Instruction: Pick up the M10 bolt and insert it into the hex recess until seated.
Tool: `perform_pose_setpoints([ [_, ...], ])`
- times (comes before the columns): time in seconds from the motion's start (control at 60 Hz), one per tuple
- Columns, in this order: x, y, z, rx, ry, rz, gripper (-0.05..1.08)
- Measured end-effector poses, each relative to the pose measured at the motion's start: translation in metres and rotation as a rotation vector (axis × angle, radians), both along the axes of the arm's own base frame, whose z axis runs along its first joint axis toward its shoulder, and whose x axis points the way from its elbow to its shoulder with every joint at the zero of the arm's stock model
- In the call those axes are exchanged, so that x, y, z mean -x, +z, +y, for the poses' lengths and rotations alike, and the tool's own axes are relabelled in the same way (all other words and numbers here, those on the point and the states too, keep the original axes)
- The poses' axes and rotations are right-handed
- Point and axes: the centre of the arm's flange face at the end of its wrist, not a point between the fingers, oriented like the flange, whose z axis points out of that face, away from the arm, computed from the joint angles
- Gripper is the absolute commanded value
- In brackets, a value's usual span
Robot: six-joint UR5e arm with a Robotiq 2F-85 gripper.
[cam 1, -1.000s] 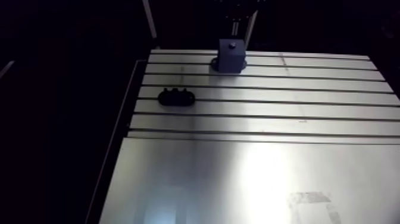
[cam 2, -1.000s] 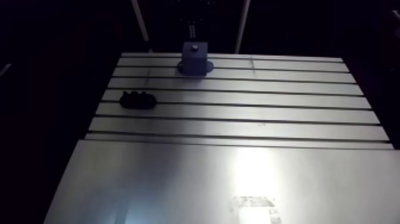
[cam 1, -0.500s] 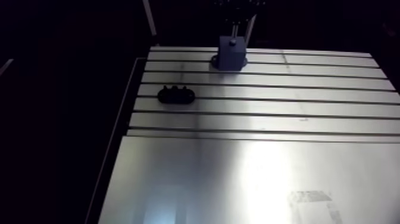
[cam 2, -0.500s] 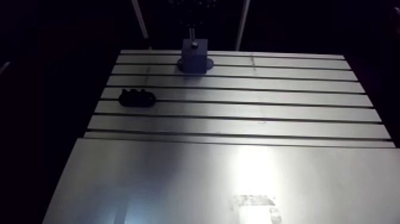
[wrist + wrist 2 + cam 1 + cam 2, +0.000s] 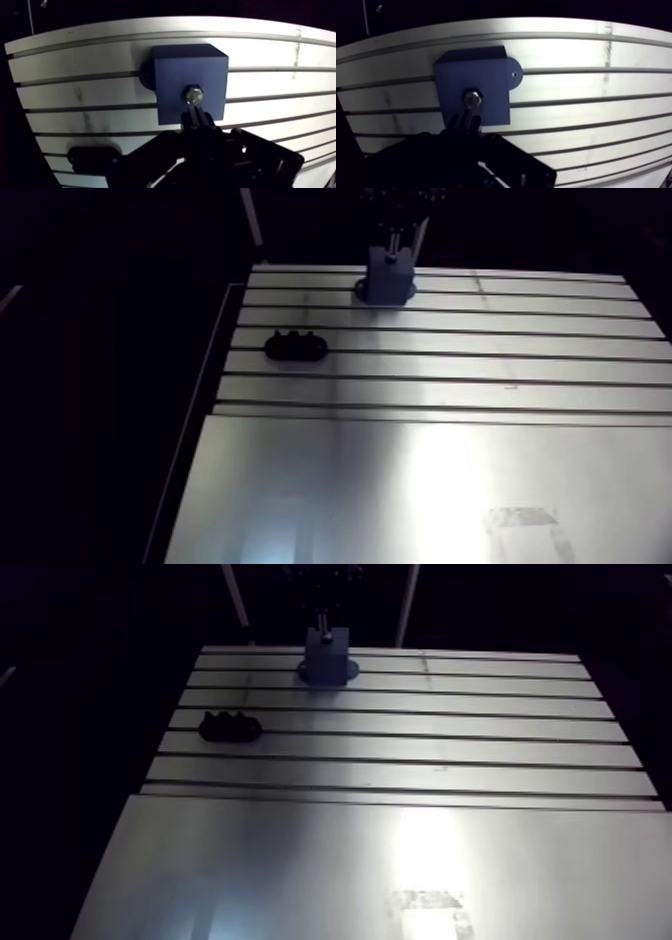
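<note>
A blue block (image 5: pixel 190 80) stands on the slotted aluminium table (image 5: pixel 75 65), near its far edge in the arm view (image 5: pixel 388 280). The M10 bolt (image 5: pixel 194 95) has its shiny hex head at the recess in the block's top face, and my fingertips are just above the head. My gripper (image 5: pixel 198 122) hangs directly over the block, not holding the bolt. In the arm view the gripper (image 5: pixel 397 223) comes down dark from above, with its fingertips near the bolt's head. How deep the head sits in the recess is hidden.
A low black holder (image 5: pixel 296 346) with three studs on top lies on the table left of the block and nearer the front; in the wrist view the holder (image 5: pixel 93 153) shows beside my gripper. A smooth plate (image 5: pixel 420 488) covers the table's front half.
My gripper has come down towards the bolt in the block's top, until the fingertips are near its head. The arm view shifted slightly with the arm.
</note>
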Motion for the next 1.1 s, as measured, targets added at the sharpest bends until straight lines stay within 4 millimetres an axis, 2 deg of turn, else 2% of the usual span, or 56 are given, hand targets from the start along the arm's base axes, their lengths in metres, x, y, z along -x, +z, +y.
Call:
perform_pose_setpoints([
  [0.367,0.001,-0.010,0.000,-0.002,0.002,-0.011,1.08],
  [1.1,0.003,-0.018,0.000,-0.002,0.008,-0.019,1.08],
])
